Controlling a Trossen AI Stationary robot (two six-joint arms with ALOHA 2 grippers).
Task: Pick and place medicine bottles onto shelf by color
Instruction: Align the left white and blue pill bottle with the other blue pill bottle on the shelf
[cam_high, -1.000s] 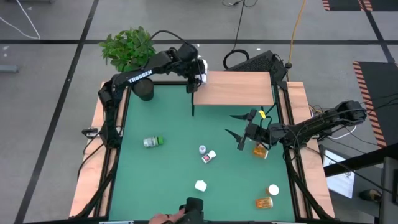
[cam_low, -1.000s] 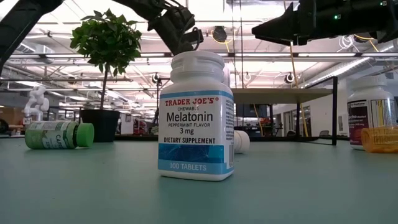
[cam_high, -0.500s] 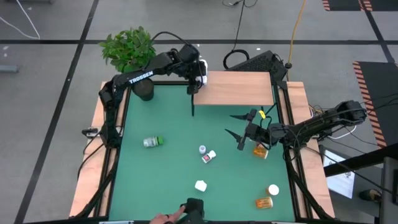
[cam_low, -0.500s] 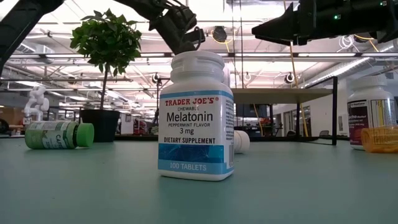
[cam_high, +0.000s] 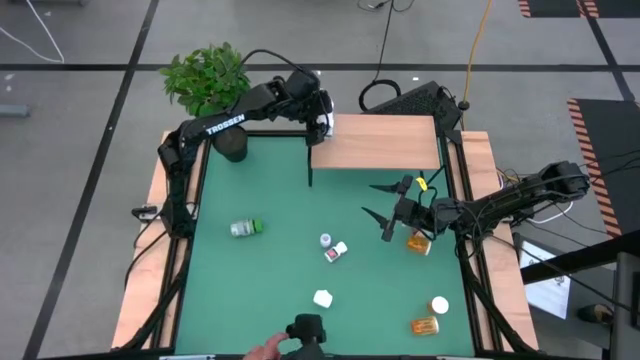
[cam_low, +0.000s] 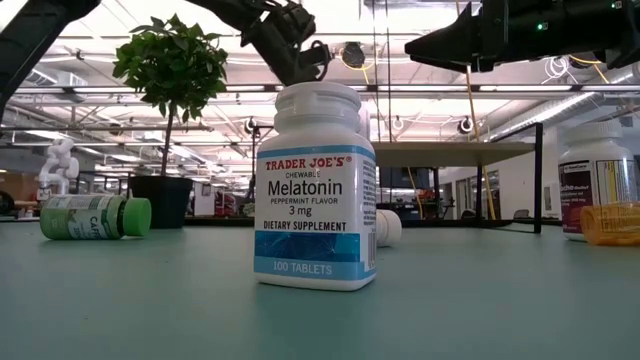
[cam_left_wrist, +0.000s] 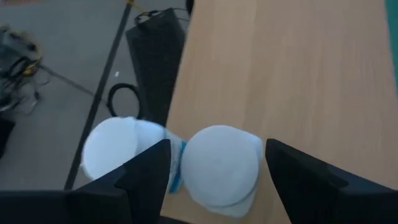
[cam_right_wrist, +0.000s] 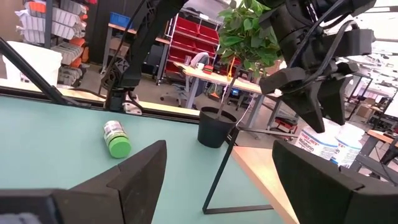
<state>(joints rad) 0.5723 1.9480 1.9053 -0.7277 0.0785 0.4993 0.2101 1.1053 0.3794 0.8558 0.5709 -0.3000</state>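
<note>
Left jaws (cam_left_wrist: 214, 171): spread, over shelf's (cam_high: 385, 142) corner, 1 white bottle (cam_left_wrist: 221, 163) standing between them, fingers clear of its sides; 2nd white bottle (cam_left_wrist: 112, 152) just beside, outside one finger. Both on shelf.
Right jaws (cam_high: 382, 212): spread, empty, held above table (cam_high: 270, 260), just beside 1 amber bottle (cam_high: 418, 241).
Bottles counted, high view: 2 white on shelf under left jaws; on table 1 green-capped bottle (cam_high: 244, 228) lying on side, well apart from both jaws; 2 small white-capped (cam_high: 326, 241) mid-table btwn the arms, touching or nearly; 1 white (cam_high: 323, 298) nearer front edge; 1 white-capped (cam_high: 439, 305) and 1 more amber (cam_high: 425, 325) near right front corner.
Plant pot (cam_high: 230, 145): 1, near left arm.
Hand (cam_high: 265, 351): 1, at front edge.
</note>
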